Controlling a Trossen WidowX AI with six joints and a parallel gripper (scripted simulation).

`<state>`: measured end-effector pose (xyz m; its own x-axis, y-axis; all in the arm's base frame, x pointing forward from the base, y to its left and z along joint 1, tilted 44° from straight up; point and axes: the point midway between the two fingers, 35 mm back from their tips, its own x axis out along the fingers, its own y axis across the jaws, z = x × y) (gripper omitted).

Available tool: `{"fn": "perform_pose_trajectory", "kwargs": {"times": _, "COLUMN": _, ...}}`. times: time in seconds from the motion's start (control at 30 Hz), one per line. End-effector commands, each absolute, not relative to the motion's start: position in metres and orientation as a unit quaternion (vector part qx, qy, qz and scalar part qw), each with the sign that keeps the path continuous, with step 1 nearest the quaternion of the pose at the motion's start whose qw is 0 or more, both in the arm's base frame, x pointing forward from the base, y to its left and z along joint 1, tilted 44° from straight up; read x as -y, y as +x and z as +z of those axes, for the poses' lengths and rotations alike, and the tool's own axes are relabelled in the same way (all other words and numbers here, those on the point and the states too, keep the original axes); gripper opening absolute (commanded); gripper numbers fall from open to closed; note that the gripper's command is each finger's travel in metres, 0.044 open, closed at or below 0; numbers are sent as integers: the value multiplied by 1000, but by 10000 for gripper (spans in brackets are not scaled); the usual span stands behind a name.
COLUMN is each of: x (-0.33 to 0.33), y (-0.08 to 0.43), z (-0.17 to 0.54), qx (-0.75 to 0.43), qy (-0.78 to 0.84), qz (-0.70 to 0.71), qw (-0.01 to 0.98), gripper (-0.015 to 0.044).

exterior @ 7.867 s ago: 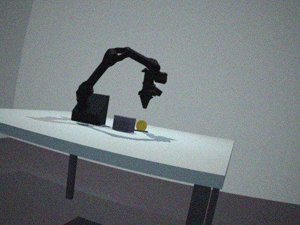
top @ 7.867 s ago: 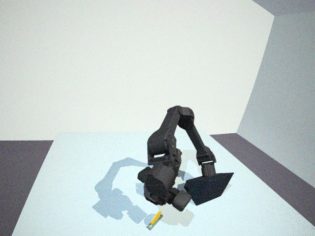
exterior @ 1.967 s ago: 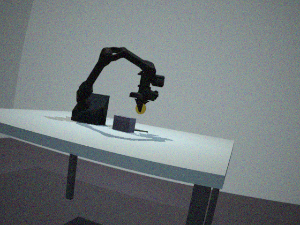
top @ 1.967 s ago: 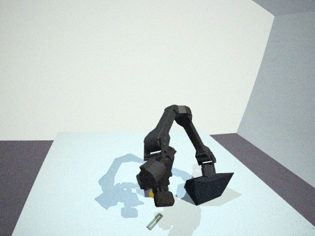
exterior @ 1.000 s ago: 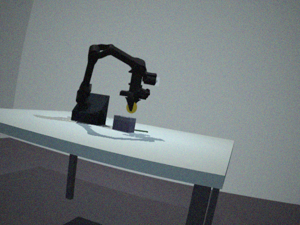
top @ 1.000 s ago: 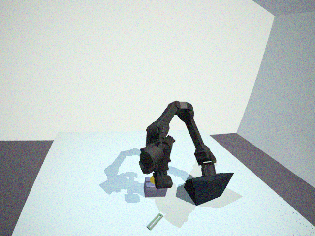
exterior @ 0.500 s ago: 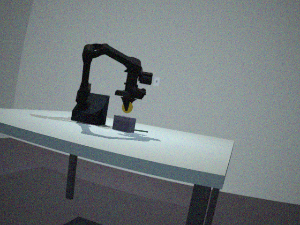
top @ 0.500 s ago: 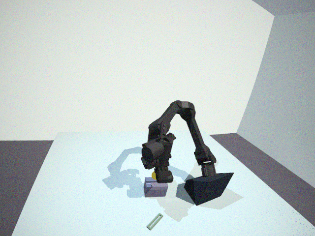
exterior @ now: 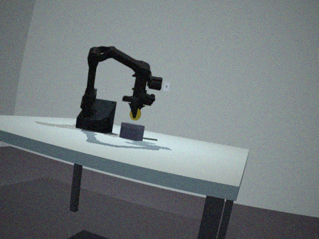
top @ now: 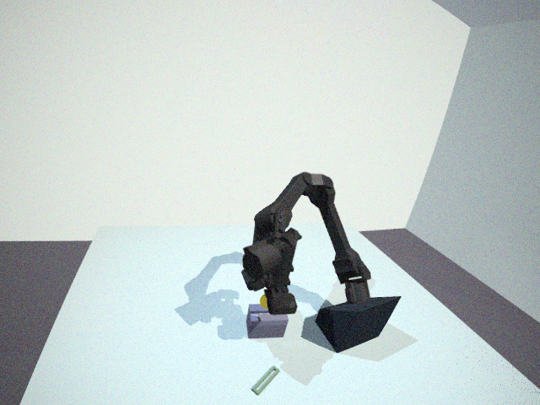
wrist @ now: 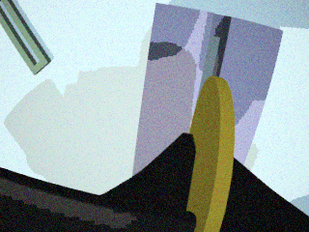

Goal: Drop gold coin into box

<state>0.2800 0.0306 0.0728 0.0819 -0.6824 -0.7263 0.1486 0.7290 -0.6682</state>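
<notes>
My gripper (exterior: 134, 116) (wrist: 193, 145) is shut on the gold coin (top: 263, 301) (exterior: 138, 114) (wrist: 212, 145) and holds it upright on edge. The coin hangs above the grey box (top: 267, 330) (exterior: 131, 132) (wrist: 166, 106), with a gap showing in the exterior view. The dark slot (wrist: 223, 43) in the box's lid runs beyond the coin's top edge in the wrist view, roughly in line with the coin; its nearer part is hidden. The green holder (top: 256, 391) (exterior: 150, 139) (wrist: 42, 67) lies empty on the table. In the top view a finger hides part of the coin.
The dark arm base (top: 355, 324) (exterior: 102, 115) stands beside the box, to its right in the top view. The white table (top: 131, 348) (exterior: 193, 159) carries the base, box and holder. The arm's shadow falls around the box.
</notes>
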Motion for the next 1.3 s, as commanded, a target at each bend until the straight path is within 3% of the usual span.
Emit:
{"fn": "perform_pose_trajectory", "kwargs": {"times": 0.0, "x": -29, "y": 278, "z": 76, "qx": -609, "qy": -219, "qz": -296, "qw": 702, "gripper": 0}}
{"fn": "perform_pose_trajectory", "kwargs": {"times": 1.27, "x": -21, "y": 280, "z": 71, "qx": -611, "qy": -221, "qz": -294, "qw": 701, "gripper": 0}}
